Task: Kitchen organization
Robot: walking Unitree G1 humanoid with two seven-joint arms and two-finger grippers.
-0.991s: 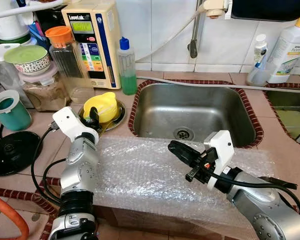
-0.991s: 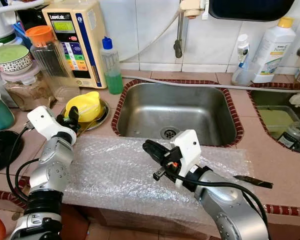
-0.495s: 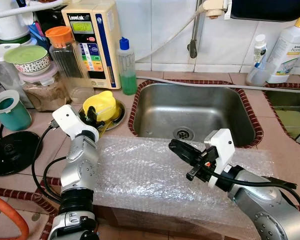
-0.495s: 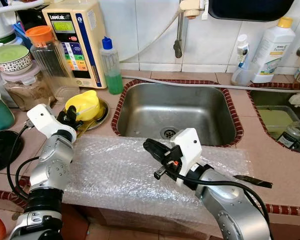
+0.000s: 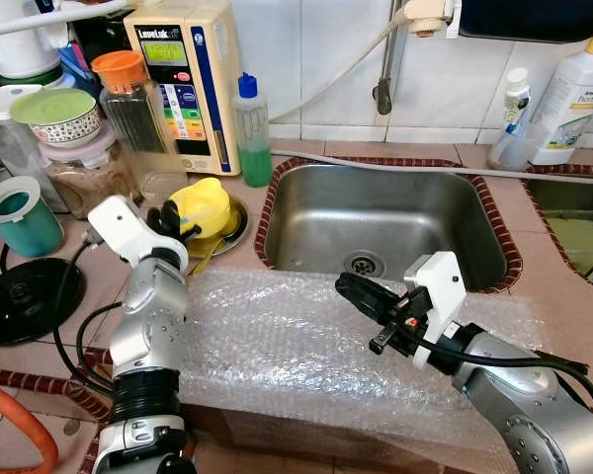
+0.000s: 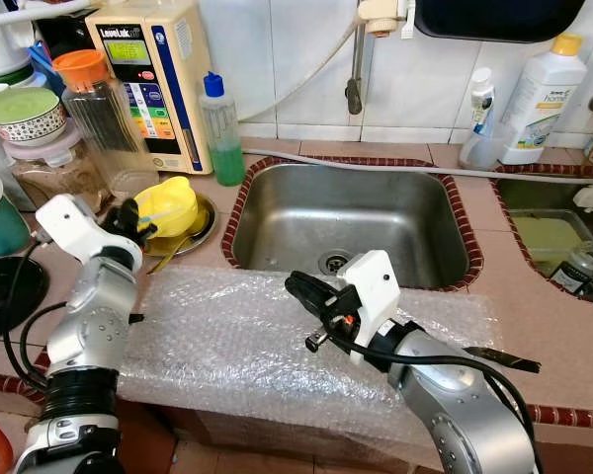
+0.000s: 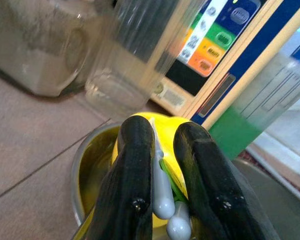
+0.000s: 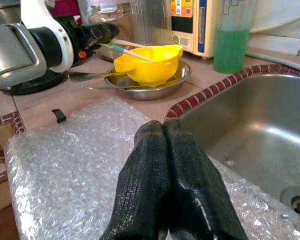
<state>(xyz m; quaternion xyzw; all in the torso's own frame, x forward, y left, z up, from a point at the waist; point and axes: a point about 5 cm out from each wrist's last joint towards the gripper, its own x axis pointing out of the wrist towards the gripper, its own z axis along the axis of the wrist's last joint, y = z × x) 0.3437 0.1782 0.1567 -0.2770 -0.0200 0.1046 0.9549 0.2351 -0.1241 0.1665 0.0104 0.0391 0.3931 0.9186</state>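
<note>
A yellow bowl (image 5: 206, 204) sits in a steel dish (image 5: 233, 228) on the tiled counter, left of the sink. My left gripper (image 5: 168, 216) is at the bowl's left rim. The left wrist view shows its fingers around two pale utensil handles (image 7: 159, 185) that reach into the bowl. In the right wrist view the same utensils slant from the left gripper (image 8: 101, 33) into the yellow bowl (image 8: 151, 64). My right gripper (image 5: 352, 289) hovers shut and holding nothing over the bubble wrap (image 5: 277, 336), in front of the sink.
The steel sink (image 5: 415, 197) lies at centre. A water purifier (image 5: 185, 79), a green soap bottle (image 5: 252, 128) and an orange-lidded jar (image 5: 128, 109) stand behind the bowl. A teal cup (image 5: 20, 217) and a black base (image 5: 20, 296) are at the left. White bottles (image 5: 573, 89) stand at the back right.
My left wrist has risen a little and its fingers are still at the bowl's left rim, still around the utensils. The right arm has barely moved.
</note>
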